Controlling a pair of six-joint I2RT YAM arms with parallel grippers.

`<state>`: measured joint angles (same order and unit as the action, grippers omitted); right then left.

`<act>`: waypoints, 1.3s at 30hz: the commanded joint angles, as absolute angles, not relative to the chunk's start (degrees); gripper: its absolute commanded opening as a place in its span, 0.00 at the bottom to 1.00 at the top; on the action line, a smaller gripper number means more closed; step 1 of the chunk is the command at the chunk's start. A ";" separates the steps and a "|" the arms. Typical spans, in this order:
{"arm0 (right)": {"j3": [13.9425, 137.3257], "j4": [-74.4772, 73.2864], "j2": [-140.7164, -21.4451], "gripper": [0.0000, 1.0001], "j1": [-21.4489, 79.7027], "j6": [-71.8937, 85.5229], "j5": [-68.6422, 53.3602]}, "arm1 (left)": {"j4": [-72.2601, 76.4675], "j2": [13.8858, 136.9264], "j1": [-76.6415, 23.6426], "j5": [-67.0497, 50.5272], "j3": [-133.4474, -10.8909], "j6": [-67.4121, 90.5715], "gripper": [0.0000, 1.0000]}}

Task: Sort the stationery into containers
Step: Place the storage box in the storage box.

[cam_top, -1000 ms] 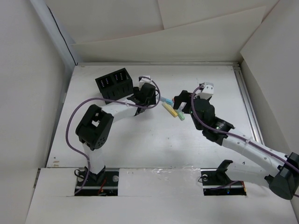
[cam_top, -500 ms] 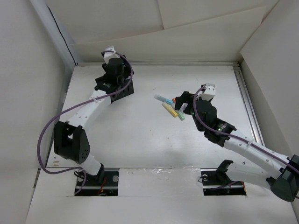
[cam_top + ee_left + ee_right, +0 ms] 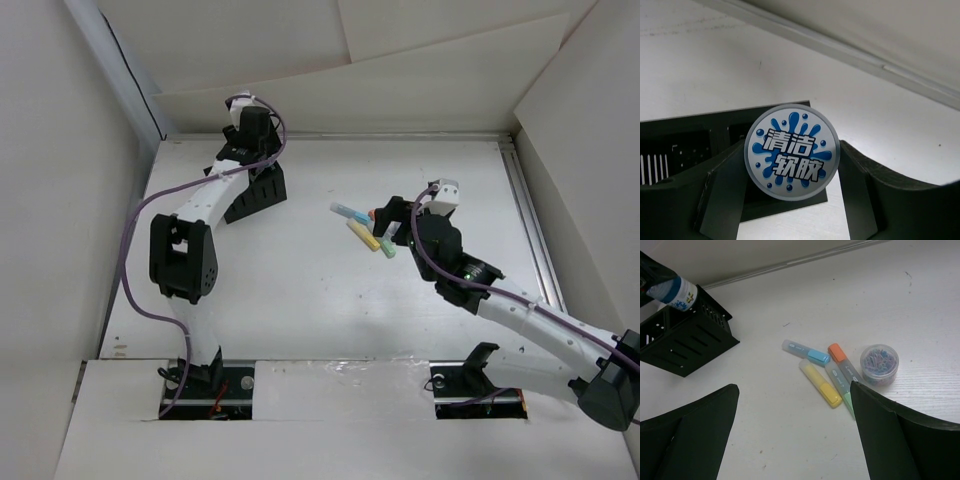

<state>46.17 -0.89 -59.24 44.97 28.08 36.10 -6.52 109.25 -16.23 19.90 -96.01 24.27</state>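
Note:
My left gripper (image 3: pixel 254 158) is shut on the small round white cylinder with a blue-patterned top (image 3: pixel 791 151) and holds it above the black organizer box (image 3: pixel 266 194), whose compartments show under it in the left wrist view (image 3: pixel 685 145). The cylinder (image 3: pixel 672 291) and the organizer (image 3: pixel 687 342) also show in the right wrist view. The light blue (image 3: pixel 806 352), yellow (image 3: pixel 820 383), green (image 3: pixel 838 385) and orange (image 3: pixel 842 361) markers lie together on the table (image 3: pixel 362 228). My right gripper (image 3: pixel 795 435) is open and empty, just short of them.
A small clear round tub of coloured paper clips (image 3: pixel 880 364) stands right of the orange marker. White walls close the table at the back and both sides; the organizer sits near the back left corner.
My left arm has swung from beside the markers to the back left and now reaches over the organizer with the cylinder. The right arm has barely moved.

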 commanded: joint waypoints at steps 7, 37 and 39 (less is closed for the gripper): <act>46.93 1.32 -59.15 0.99 44.91 27.51 35.86 | -6.42 106.00 -16.26 25.13 -96.86 22.06 0.26; 46.93 1.32 -58.62 1.00 44.91 27.51 35.85 | -12.58 107.06 -16.87 25.05 -99.15 23.64 0.80; 46.93 1.32 -58.62 1.00 44.91 27.51 35.86 | -12.04 104.96 -17.40 24.43 -98.53 23.64 0.80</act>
<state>46.17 -0.89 -59.31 44.97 28.05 35.90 -15.20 110.85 -17.04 24.45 -98.74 23.42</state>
